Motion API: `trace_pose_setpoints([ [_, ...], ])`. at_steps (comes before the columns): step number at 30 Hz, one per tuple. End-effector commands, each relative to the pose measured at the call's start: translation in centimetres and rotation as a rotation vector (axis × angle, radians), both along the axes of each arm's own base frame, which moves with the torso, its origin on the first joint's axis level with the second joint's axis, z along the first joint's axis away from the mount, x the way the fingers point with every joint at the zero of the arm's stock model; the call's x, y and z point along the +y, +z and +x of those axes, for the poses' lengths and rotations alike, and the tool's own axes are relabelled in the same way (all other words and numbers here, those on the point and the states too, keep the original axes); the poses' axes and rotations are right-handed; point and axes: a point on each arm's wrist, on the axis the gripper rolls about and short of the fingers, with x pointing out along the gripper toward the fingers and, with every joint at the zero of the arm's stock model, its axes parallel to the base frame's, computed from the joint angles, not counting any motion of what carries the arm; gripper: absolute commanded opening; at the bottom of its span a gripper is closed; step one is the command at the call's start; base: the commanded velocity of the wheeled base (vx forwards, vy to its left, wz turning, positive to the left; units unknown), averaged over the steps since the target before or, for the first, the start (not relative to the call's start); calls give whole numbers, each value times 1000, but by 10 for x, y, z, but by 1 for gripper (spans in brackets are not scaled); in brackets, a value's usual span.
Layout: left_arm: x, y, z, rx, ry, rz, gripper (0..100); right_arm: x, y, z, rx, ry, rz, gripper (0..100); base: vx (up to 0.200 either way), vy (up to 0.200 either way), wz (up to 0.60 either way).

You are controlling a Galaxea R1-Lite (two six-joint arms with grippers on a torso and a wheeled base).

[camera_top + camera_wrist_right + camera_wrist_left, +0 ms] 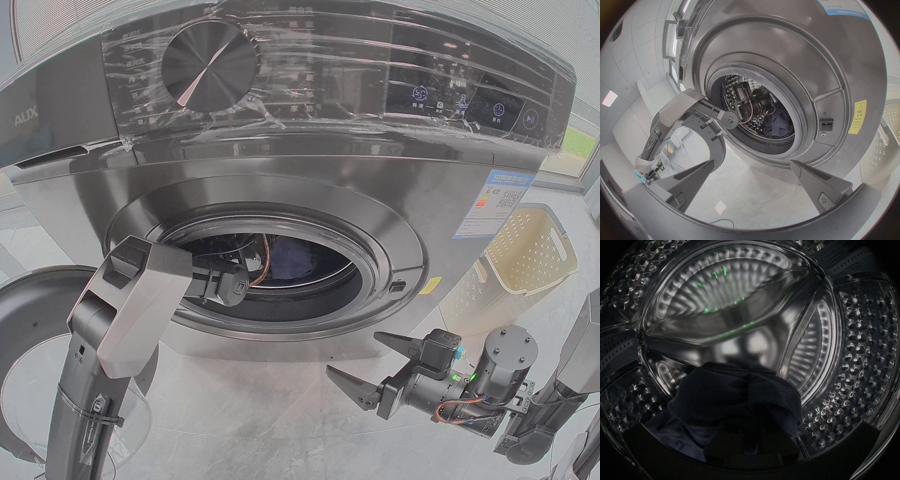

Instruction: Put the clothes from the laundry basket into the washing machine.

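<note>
Our right gripper (353, 353) hangs in front of the washing machine (400, 194), below the round opening, its two fingers spread wide with nothing between them. Our left gripper (762, 105) is inside the drum (865, 343), past the rim of the opening; it is clenched. A dark blue garment (734, 393) is held in its fingers. The machine's door (37, 350) stands open on our left. The cream laundry basket (531, 250) leans against the machine's right side.
</note>
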Motion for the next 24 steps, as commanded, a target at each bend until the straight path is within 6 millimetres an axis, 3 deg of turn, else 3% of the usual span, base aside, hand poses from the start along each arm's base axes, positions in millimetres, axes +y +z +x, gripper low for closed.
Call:
trace_pose_setpoints([
  [1, -1, -6, 6, -10, 14, -8, 0, 0, -1, 0, 4, 1, -4, 100, 0, 0, 0],
  [6, -3, -12, 4, 10, 11, 3, 0, 0, -1, 0, 4, 1, -4, 100, 0, 0, 0],
  [7, -3, -13, 4, 15, 8, 7, 100, 0, -1, 0, 4, 1, -4, 100, 0, 0, 0],
  [12, -7, -20, -2, 50, -1, 27, 100, 0, -1, 0, 3, 1, -3, 100, 0, 0, 0],
  [22, -21, -51, -80, 229, -167, 301, 100, -1, -2, -1, 7, 1, -7, 100, 0, 0, 0],
  [23, -21, -51, -80, 229, -167, 301, 100, -1, -2, -1, 7, 1, -7, 100, 0, 0, 0],
  [24, -20, -53, -100, 231, -203, 343, 100, -1, -2, -1, 7, 1, -7, 100, 0, 0, 0],
])
